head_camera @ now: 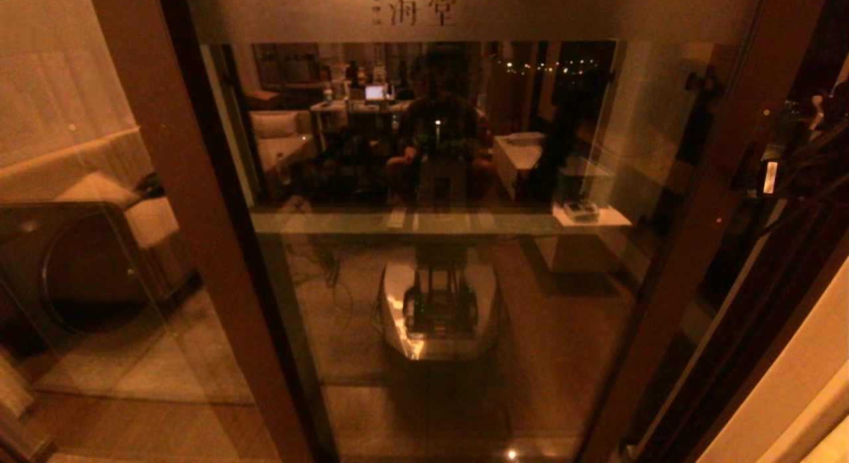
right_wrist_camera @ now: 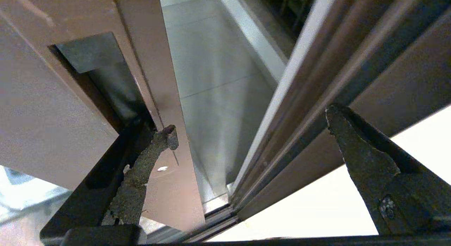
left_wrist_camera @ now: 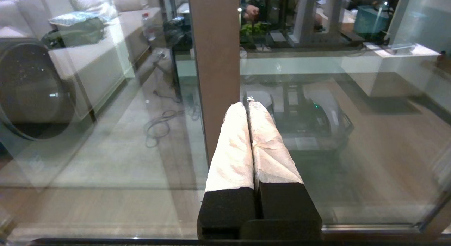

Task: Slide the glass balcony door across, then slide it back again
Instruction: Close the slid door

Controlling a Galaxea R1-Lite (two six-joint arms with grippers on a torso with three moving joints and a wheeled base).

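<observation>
While your right gripper (right_wrist_camera: 252, 133) stands wide open at the door's edge, one finger (right_wrist_camera: 141, 172) rests against the brown stile (right_wrist_camera: 165, 80) of the glass balcony door (head_camera: 438, 251), beside its dark recessed handle slot (right_wrist_camera: 102, 73); the other finger (right_wrist_camera: 366, 161) hangs free over the fixed door frame (right_wrist_camera: 317, 98). Nothing is clamped between them. Between stile and frame you see a narrow gap (right_wrist_camera: 215, 98) with pale floor beyond, so the door stands slightly open at its right side.

From your head camera, the door fills the middle of the view, its frosted top band (head_camera: 464, 12) carrying printed characters and its glass reflecting the robot base and the room behind. Your right arm (head_camera: 789, 164) shows only dimly at the far right, raised beside the stile.

Your left gripper (left_wrist_camera: 249, 108) is parked with its two padded fingers pressed together, holding nothing, pointing toward the glass near another brown upright (left_wrist_camera: 215, 62), not touching it. A second glass panel (head_camera: 79, 251) stands to the left.
</observation>
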